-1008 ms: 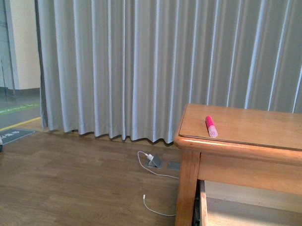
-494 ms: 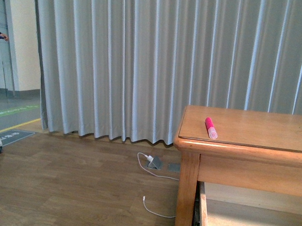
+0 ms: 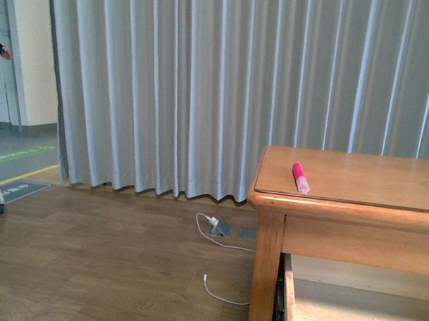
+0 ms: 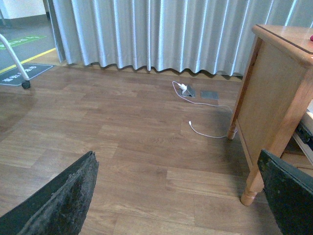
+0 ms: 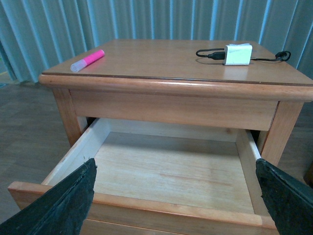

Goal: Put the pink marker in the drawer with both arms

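**Left wrist view.** Left tool (image 4: 177, 155): two flat black fingers (image 4: 61, 200), cropped at opposite frame corners. One finger has matte, coarse, grainy face with grey speckling, straight edge, angular tip corner. Other finger darker and smoother, with straight slanted edge.

**Right wrist view.** Right tool (image 5: 175, 162): same build. Two black fingers (image 5: 58, 205), wedge-shaped outlines, finely pitted matte surface, faint grey mottling, straight edges, angular tip corners. Both cropped at opposite frame corners.
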You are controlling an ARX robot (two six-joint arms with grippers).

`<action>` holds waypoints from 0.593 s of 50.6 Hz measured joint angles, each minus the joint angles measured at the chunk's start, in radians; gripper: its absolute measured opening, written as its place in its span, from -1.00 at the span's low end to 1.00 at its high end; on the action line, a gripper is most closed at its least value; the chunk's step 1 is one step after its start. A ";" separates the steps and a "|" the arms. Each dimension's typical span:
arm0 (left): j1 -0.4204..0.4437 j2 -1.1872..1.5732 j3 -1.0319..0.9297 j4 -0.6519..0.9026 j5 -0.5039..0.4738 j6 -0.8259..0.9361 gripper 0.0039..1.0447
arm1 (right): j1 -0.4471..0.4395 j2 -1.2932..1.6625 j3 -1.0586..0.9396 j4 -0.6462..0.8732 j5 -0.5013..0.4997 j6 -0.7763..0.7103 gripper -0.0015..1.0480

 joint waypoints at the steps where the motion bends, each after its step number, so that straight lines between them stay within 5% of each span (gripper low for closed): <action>1: 0.000 0.000 0.000 0.000 0.000 0.000 0.89 | 0.000 0.000 0.000 0.000 0.000 0.000 0.84; 9: -0.002 0.001 0.000 -0.001 -0.011 -0.006 0.89 | 0.000 0.000 0.000 0.000 0.000 0.000 0.84; 17: -0.148 0.140 0.020 0.002 -0.268 -0.156 0.89 | 0.000 0.000 0.000 0.000 0.000 0.000 0.84; 30: -0.227 0.617 0.276 0.276 -0.143 -0.111 0.89 | 0.000 0.000 0.000 0.000 0.000 0.000 0.84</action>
